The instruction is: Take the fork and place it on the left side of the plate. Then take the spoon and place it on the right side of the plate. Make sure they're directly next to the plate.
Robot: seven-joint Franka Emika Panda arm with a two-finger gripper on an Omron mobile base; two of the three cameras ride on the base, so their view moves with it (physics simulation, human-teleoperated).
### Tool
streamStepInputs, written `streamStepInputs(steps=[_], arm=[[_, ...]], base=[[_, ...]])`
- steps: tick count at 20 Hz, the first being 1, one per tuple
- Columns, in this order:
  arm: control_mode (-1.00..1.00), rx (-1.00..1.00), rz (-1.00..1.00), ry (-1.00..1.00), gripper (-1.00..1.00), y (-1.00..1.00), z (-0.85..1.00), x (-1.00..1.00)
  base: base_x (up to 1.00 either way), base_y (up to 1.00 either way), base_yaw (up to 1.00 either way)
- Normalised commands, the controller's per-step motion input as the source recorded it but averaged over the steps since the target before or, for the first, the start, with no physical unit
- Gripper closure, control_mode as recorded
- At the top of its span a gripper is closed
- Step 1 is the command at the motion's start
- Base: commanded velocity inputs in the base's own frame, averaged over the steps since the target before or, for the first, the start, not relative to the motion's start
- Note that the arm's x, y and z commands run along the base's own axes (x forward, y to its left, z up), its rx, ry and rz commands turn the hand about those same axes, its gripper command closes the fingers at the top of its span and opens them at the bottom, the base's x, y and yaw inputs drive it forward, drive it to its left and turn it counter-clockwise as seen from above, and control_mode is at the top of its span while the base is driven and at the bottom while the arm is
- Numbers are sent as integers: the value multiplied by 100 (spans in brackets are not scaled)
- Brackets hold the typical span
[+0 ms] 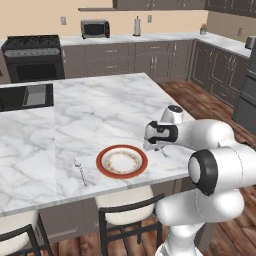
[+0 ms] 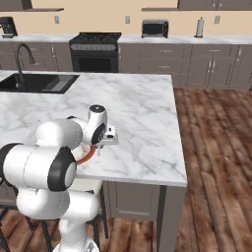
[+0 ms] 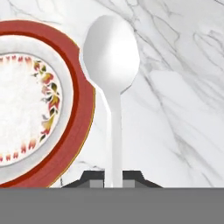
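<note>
Spoon (image 3: 111,61) held just right of the plate (image 3: 76,131).
Gripper (image 3: 113,178) pinches the handle (bowl pointing straight ahead), its length running alongside the rim.

place: home kitchen | cues: marble island (image 1: 100,110), stove (image 1: 32,55), sink (image 2: 37,82), toaster oven (image 1: 95,28)
</note>
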Motion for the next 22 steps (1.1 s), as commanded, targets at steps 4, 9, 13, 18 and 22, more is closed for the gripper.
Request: streamStepInputs(steps=[4, 9, 13, 18, 22], arm=[[-100, 0, -1, 2, 100, 14, -30, 0], [-100, 0, -5, 0, 100, 2, -23, 0], [-100, 0, -8, 0, 100, -1, -18, 0], [-100, 0, -9, 0, 100, -3, -14, 8], [-100, 0, -8, 0, 100, -4, -12, 15]], base=[[0, 0, 0], [0, 0, 0], [0, 0, 0], [0, 0, 0], [0, 0, 0]])
